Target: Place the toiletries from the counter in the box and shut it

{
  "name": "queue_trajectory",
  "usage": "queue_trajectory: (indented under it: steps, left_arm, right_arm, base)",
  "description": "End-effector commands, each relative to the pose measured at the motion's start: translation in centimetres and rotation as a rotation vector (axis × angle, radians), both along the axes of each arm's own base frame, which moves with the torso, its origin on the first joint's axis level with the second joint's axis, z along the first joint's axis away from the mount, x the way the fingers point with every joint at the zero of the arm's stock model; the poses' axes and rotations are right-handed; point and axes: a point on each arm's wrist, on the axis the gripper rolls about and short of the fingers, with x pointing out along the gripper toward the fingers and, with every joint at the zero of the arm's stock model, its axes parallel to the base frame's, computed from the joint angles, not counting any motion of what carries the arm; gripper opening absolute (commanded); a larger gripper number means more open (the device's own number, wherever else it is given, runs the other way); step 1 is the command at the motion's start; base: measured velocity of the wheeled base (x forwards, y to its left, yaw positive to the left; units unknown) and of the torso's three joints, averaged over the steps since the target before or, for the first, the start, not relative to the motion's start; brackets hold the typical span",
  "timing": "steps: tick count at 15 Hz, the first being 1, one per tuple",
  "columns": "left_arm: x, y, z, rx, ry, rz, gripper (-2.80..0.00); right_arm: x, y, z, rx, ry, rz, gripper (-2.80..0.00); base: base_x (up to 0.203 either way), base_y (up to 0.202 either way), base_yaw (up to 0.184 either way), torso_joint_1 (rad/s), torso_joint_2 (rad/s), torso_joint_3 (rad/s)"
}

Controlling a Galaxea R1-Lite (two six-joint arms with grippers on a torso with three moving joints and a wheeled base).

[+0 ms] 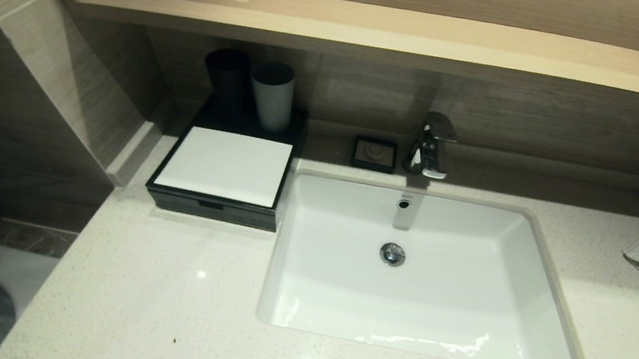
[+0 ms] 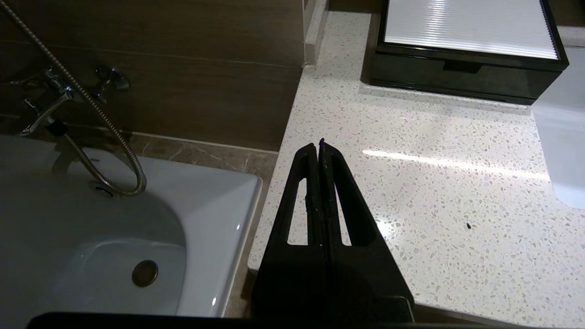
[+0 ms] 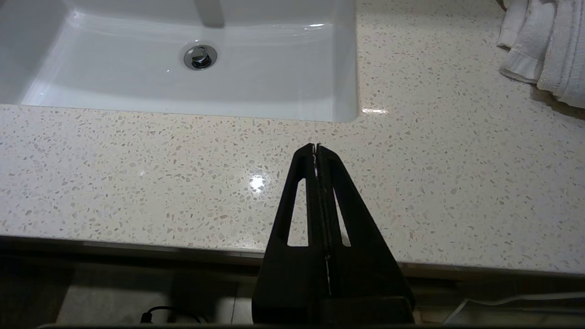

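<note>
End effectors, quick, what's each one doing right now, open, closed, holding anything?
Left end effector: closed, holding nothing, over the counter edge.
Right end effector: closed, holding nothing, at the counter's front edge.

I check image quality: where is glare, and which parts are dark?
Head view: glare on the sink floor and counter; dark under the shelf. Left wrist view: a bright streak on the counter, stripes across the box top. Right wrist view: a small glare spot.

- We see the box (image 1: 224, 165), low and black with a white top panel, its front drawer shut, resting on the surface (image 1: 159, 294) just left of the sink basin.
- We see no toiletries.
</note>
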Motion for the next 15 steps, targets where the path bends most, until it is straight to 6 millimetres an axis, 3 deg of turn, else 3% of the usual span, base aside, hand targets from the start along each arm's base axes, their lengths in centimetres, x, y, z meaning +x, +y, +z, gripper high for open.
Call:
queue_trajectory:
  steps: [1,7,15]
  left_arm:
    - [-0.9,0.0,-0.7,0.001,-0.036,0.002,-2.80]
    - [-1.7,-0.1,-2.5,0.044,-0.051,-0.024,-2.80]
    - [-0.9,-0.2,-4.8,0.047,0.018,-0.078,-2.80]
  right_arm:
    - [0.0,0.0,0.0,-0.001,0.000,0.000,-2.80]
    - [0.0,0.0,0.0,-0.001,0.000,0.000,-2.80]
    - [0.0,0.0,0.0,-0.001,0.002,0.000,-2.80]
  base:
    - [0.000,0.000,0.000,0.000,0.00,0.000]
    - [0.000,0.000,0.000,0.000,0.00,0.000]
    - [0.000,0.000,0.000,0.000,0.00,0.000]
